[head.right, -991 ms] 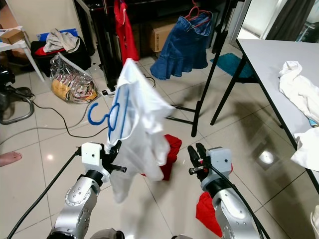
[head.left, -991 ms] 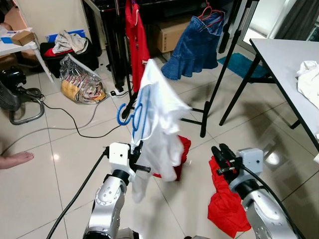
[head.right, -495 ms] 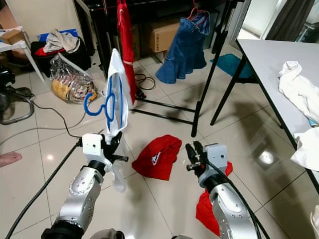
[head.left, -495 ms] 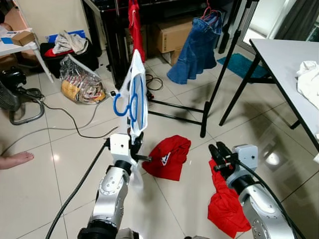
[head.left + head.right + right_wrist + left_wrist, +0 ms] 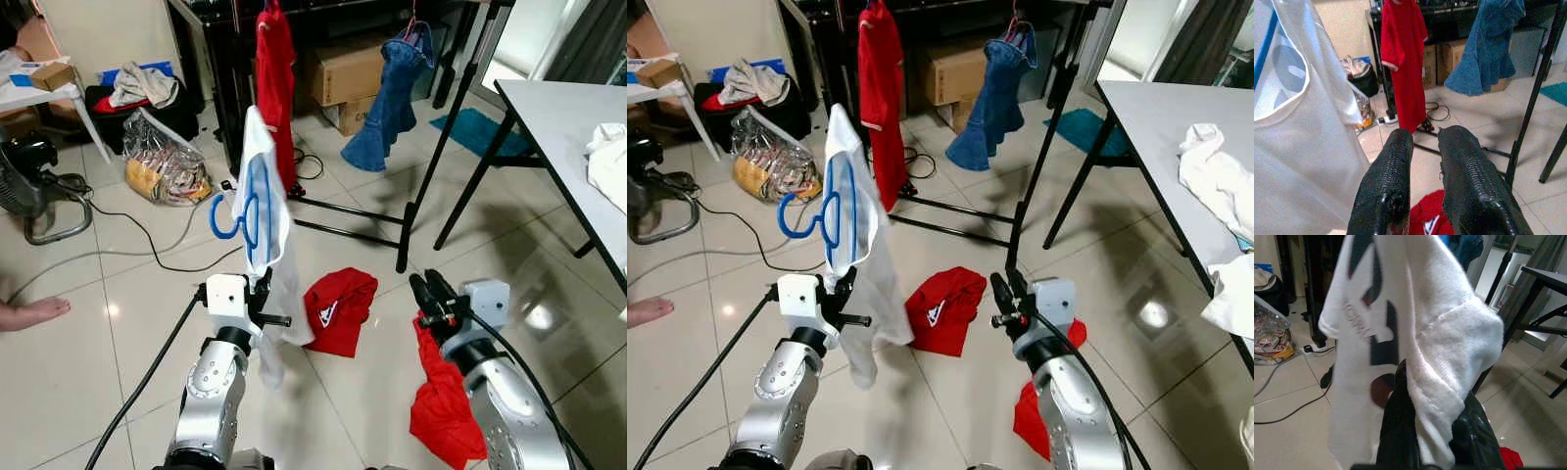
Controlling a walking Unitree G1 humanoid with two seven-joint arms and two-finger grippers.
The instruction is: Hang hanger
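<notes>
Two arms: I see both silver arms raised ahead of me over the tiled floor (image 5: 118, 284)
Left gripper (image 5: 263, 286): clamped on the bottom of the blue plastic hanger (image 5: 245, 208) carrying a white T-shirt (image 5: 854, 257), held upright
Left fingers (image 5: 1396, 431): pressed into white cloth
Hanger position: in front of the black garment rack (image 5: 431, 137), hook pointing to my left, clear of the rail
Right gripper (image 5: 429, 292): raised, nothing between its tips
Right fingers (image 5: 1386, 186): narrow gap, nearly together
Rack contents: red shirt (image 5: 275, 78) and blue denim garment (image 5: 390, 98) hanging
Floor: crumpled red cloth (image 5: 338, 308) near the rack base, another red garment (image 5: 441, 411) under my right arm
My right: grey table (image 5: 578, 127)
</notes>
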